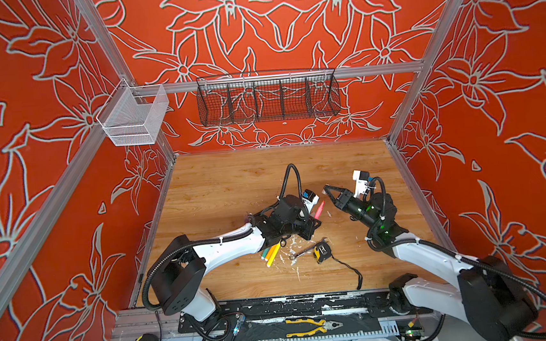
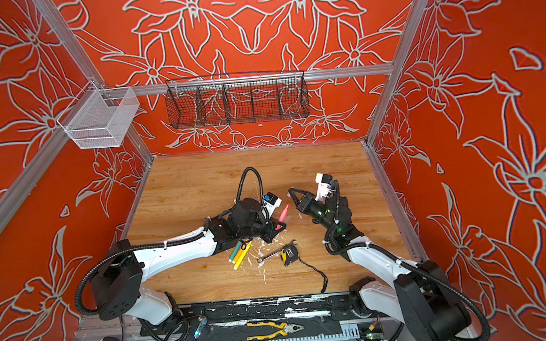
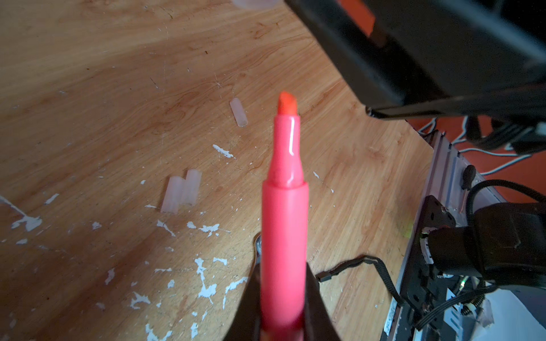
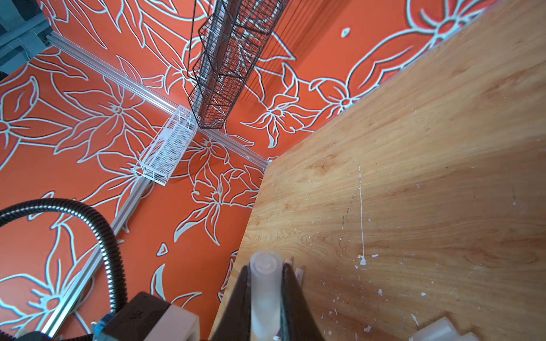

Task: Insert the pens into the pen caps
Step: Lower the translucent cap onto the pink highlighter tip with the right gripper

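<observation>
While its forearm stretches from the near-left base to the middle of the table, the left arm bends at the wrist so that the left pincer [image 1: 314, 223] points down and away. Its jaws are closed on the barrel of the pink pen [image 3: 285, 206], which sticks out beyond them with its bare nib tilted towards the right pincer [image 1: 327, 189]. That one comes in from the near-right base, forearm raised and wrist turned towards the left arm. Its jaws are clamped on a pen cap [image 4: 264, 295] that stands out a little past the fingertips. Nib and held cap are near each other but apart.

Beyond the left pincer, in its wrist view, loose pen caps [image 3: 174, 195] lie on the wood: two touching side by side, and a single cap [image 3: 238, 112] farther out, near the nib. Behind that pincer, partly under its wrist, green, orange and yellow pens [image 1: 271, 254] lie together. Just beside them are a silver wrench [image 1: 303, 251] and a yellow-black tape measure [image 1: 321, 251] with its cord. The wooden table [image 1: 226, 188] is scratched, with white paint flecks [image 1: 291, 243] below the left pincer. Red walls with pale flower outlines enclose it. Far past both pincers a black wire basket [image 1: 267, 100] and a white mesh basket [image 1: 134, 119] hang on a metal rail.
</observation>
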You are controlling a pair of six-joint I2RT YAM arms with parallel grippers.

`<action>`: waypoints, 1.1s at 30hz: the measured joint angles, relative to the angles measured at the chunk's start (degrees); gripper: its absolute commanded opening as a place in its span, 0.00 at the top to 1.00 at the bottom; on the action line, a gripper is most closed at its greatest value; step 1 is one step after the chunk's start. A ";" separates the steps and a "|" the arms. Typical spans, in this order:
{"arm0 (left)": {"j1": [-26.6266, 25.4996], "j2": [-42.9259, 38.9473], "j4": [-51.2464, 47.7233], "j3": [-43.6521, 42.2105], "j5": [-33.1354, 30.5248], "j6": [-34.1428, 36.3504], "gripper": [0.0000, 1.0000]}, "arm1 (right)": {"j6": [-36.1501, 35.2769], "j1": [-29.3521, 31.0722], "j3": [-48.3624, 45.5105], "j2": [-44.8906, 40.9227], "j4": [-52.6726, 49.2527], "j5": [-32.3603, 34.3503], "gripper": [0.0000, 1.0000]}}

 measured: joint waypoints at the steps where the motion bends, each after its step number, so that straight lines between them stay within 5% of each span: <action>1: 0.00 -0.02 0.00 0.00 -0.28 0.00 1.00 | 0.28 0.02 0.00 0.79 0.63 -0.42 1.00; 22: -0.02 -1.22 -0.83 -0.04 -6.58 0.04 1.00 | 4.59 0.87 0.02 10.60 10.58 -6.49 1.00; 33: -0.02 -1.31 -0.81 -0.07 -5.99 0.48 1.00 | 2.62 0.87 0.02 3.06 7.48 -5.70 1.00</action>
